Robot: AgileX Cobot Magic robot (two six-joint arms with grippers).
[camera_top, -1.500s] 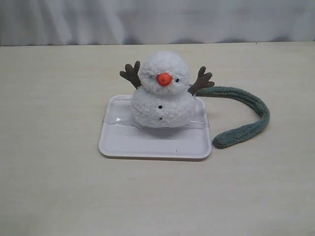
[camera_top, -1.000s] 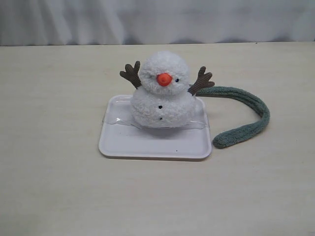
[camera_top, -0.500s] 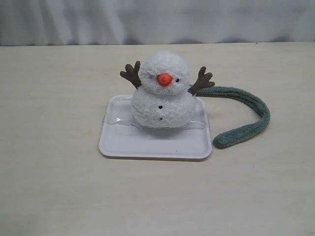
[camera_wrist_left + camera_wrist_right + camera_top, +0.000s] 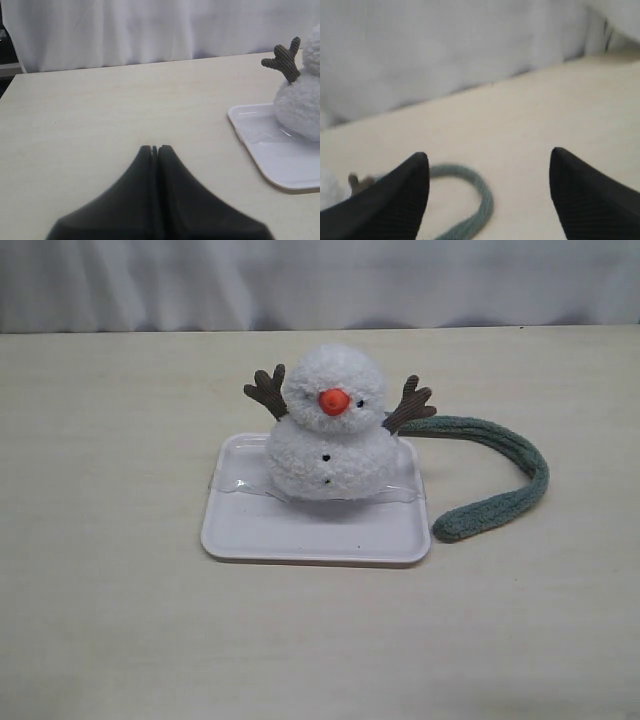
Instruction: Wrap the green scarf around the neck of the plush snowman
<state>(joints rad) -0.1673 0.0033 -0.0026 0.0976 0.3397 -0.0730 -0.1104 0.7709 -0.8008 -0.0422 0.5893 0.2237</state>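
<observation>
One table point(image 4: 120, 640) bears everything. One white tray point(image 4: 300, 535) lies on it, with one snowman point(image 4: 330, 440) standing upright on its rear half. One scarf point(image 4: 510, 455) lies on the table to the right of the tray. It curves from behind the snowman's arm round to an end just beside the tray's near right corner; the neck point(image 4: 300, 423) is bare. Two grippers: the left gripper point(image 4: 154, 148) has its jaws pressed together on nothing, while the right gripper point(image 4: 488, 152) stands spread wide short of the scarf. The snowman shows two twig arms, two buttons, one nose.
</observation>
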